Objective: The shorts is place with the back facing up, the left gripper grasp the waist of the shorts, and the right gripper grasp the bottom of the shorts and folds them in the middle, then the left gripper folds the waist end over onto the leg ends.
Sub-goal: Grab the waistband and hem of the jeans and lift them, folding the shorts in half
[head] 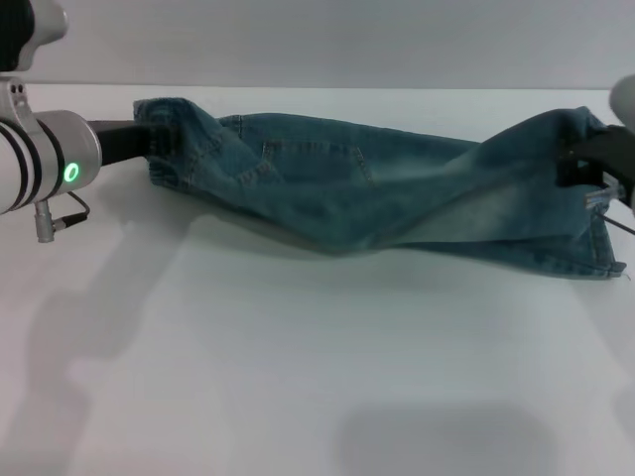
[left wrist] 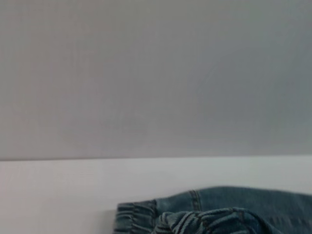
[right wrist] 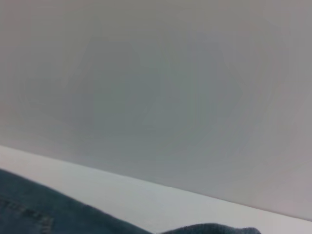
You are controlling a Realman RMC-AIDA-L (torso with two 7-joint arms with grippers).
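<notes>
The blue denim shorts [head: 347, 188] hang stretched across the far part of the table, folded lengthwise and sagging in the middle, with a back pocket showing. My left gripper [head: 147, 139] is at the far left, shut on the gathered waist [head: 177, 124]. At the far right my right gripper [head: 577, 159] is shut on the bottom of the shorts [head: 595, 243], whose hems droop below it. The left wrist view shows the puckered waist [left wrist: 136, 214]. A strip of the shorts [right wrist: 29, 207] shows in the right wrist view.
The white table [head: 298, 377] spreads toward me in front of the shorts, with arm shadows on it. A plain grey wall [head: 347, 40] rises right behind the table's far edge.
</notes>
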